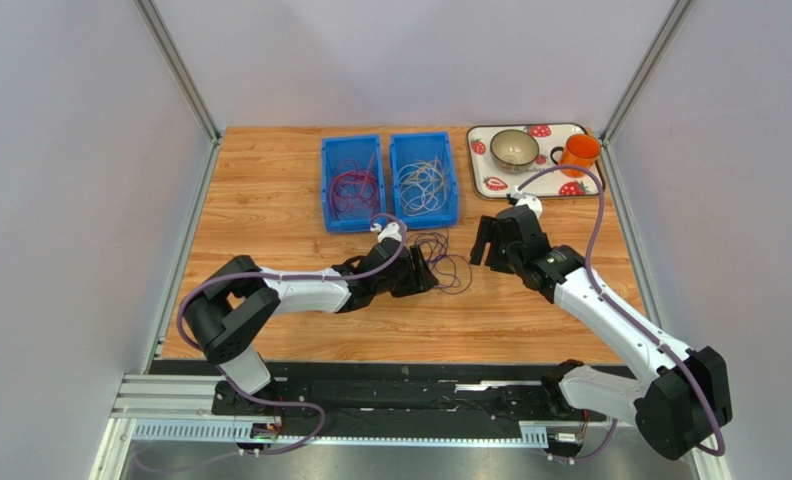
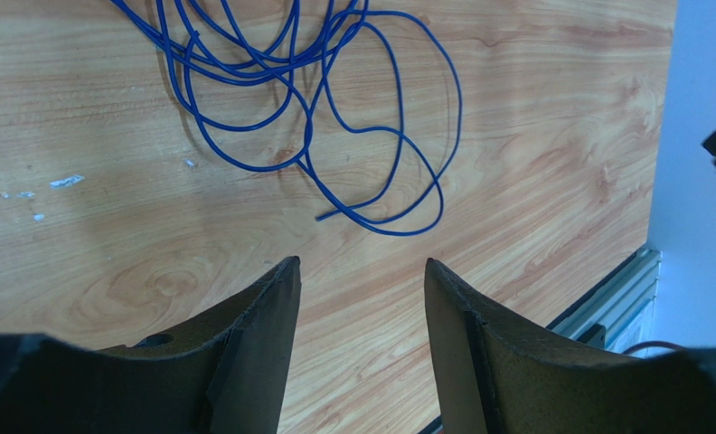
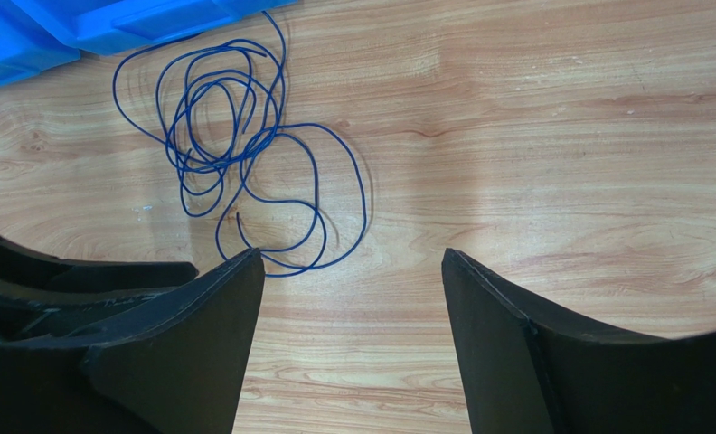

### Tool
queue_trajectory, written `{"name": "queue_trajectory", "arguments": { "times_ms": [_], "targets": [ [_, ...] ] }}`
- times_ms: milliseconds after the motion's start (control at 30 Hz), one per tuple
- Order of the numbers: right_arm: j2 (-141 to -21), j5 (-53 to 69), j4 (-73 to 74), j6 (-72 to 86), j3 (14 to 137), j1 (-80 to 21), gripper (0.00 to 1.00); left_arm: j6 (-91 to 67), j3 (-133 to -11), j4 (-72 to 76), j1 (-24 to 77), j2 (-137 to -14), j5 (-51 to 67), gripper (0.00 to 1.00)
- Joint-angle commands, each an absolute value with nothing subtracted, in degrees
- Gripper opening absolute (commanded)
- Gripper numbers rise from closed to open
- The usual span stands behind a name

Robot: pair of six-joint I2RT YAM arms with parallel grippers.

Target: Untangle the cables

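Left hand (image 2: 362, 264) wide, empty; right hand (image 3: 351, 255) likewise. Cable (image 2: 271, 63) tangled on table (image 2: 533, 181) between. Advise pinching free end (image 2: 319, 218), drawing out slowly.

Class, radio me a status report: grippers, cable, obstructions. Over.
Left gripper fingers apart, empty. Right gripper likewise. Blue cable looped on table between them, ungripped. Nothing blocking.

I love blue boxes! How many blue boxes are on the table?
2. The left blue box, holding red cables, and the right blue box, holding pale cables, sit side by side at the far side of the table. None seems hidden.
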State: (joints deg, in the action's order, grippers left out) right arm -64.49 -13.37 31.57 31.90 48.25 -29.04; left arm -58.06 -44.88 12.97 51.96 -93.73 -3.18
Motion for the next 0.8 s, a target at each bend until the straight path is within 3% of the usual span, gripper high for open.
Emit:
{"name": "queue_trajectory", "arguments": {
  "times_ms": [0, 767],
  "targets": [
    [-62.58, -14.15, 29.09, 32.17, 48.08, -28.65, 0.76, -60.47, -48.51, 18.19, 51.59, -96.67, -1.85, 0.61],
    [-64.42, -12.13, 27.95, 31.99, 47.99, -28.65, 0.71, -60.03, -51.41, 16.35, 51.59, -101.86, -4.3, 0.48]
  ]
}}
